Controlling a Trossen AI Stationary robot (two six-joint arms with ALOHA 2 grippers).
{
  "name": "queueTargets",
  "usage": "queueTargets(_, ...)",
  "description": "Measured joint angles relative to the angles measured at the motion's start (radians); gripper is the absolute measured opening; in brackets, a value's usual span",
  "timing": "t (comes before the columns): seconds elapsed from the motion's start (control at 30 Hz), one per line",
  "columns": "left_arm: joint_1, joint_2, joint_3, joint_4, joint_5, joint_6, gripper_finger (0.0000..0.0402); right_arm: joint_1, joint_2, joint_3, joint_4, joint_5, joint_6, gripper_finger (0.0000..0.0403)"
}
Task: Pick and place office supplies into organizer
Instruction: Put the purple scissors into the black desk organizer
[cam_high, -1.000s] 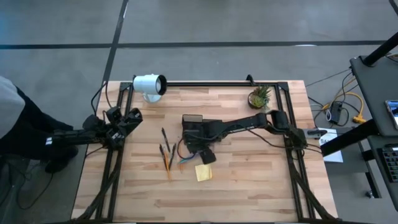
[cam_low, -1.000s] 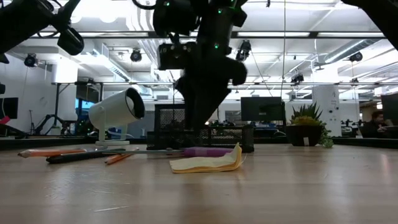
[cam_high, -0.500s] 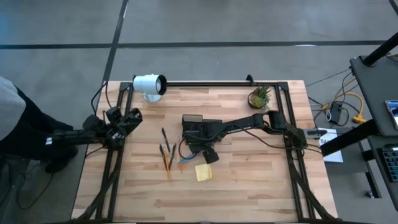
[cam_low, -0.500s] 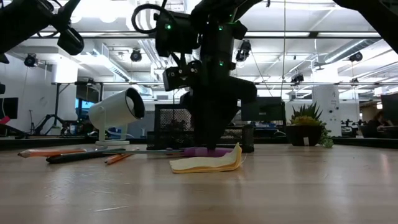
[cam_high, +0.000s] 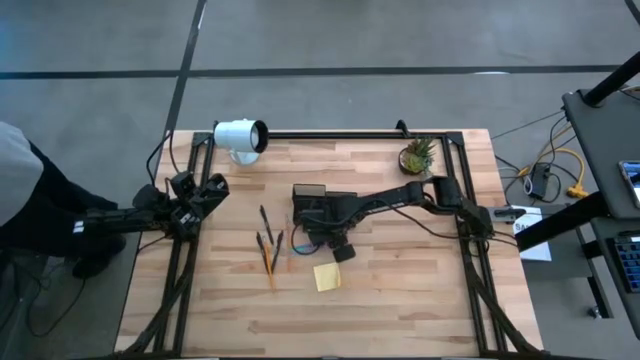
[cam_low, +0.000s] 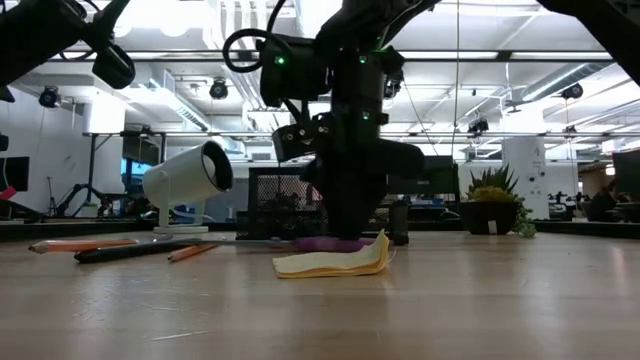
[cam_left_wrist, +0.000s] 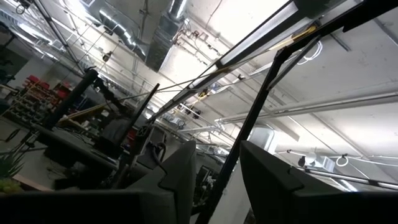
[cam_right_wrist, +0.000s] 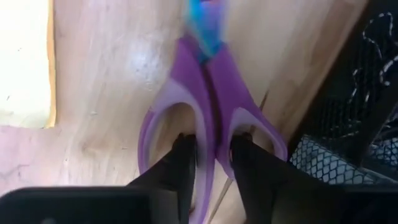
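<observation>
Right gripper (cam_right_wrist: 208, 158): lowered onto the table just in front of the organizer; its two dark fingers (cam_right_wrist: 182, 155) are seen narrowly parted, straddling the middle bars of the scissors' handles, pressed close against them. Whether the grip is fully closed cannot be told for certain, but the handles are held between the fingers.
Scissors (cam_right_wrist: 208, 99): purple-handled, lying flat on the wooden table (cam_high: 400, 300), handle loops toward the wrist camera, the blue blade end pointing away; nothing shows them raised off the wood.
Organizer (cam_high: 309, 192): dark mesh tray standing just beside the scissors, toward the back of the table; its mesh wall is seen right next to the handles in the right wrist view.
Sticky-note pad (cam_high: 326, 277): yellow, lying near the scissors on the front side, one edge curled up in the low view.
Pencils (cam_high: 268, 245): a few thin ones lying together to the left of the gripper, untouched.
Left gripper (cam_high: 205, 190): parked at the table's left edge, pointed up at the ceiling; fingers seen apart, nothing held.
Step in hand: the scissors are being grasped, judged as the start of a pick.
Next move: a firm closure is called for, then a straight lift clear of the wood and a short carry over the organizer's wall before release.
</observation>
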Motion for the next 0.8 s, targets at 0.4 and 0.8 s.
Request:
queueTargets(0.4,0.000,0.000,0.000,0.000,0.000,0.000,0.0109,0.058,0.006,0.063,-0.037,0.075,-0.053,0.0051)
queueTargets(0.8,0.000,0.000,0.000,0.000,0.001,0.000,0.0109,0.121,-0.070,0.264,-0.157,0.249,0.236,0.0051)
